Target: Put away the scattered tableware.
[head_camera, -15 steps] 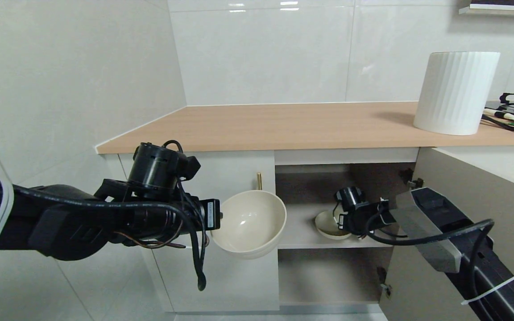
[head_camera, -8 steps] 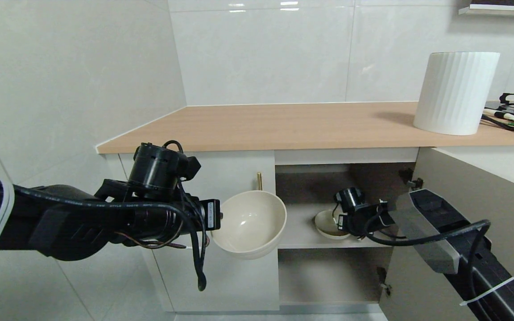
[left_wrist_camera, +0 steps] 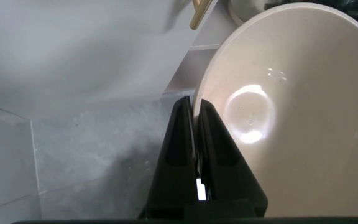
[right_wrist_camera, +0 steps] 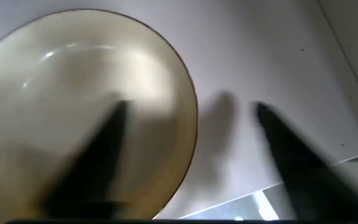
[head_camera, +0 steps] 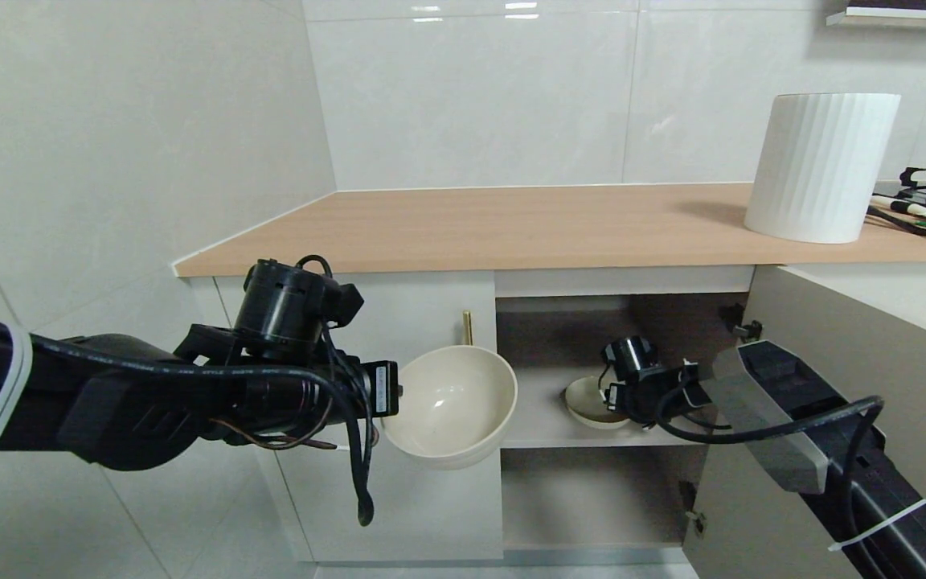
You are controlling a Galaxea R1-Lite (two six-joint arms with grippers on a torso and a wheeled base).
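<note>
two cream dishes. one deep cream bowl (head_camera: pixel 455 406) hangs before the closed door (head_camera: pixel 431 498) of the white cabinet (head_camera: pixel 624 281), rim pinched by the left jaws. one shallow cream dish (head_camera: pixel 587 402) lies on the cabinet's upper shelf (head_camera: pixel 539 414), the right jaws spread astride its rim. one white ribbed cylinder (head_camera: pixel 821 165) stands on the wooden surface (head_camera: pixel 471 225) atop the cabinet.

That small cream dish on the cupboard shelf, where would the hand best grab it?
By its rim, coming in through the open cupboard front. The dish lies flat and shallow on the shelf and has no handle, so the thin edge is likely the only hold. The right hand sits open there, one finger over the dish and one outside it.
</note>
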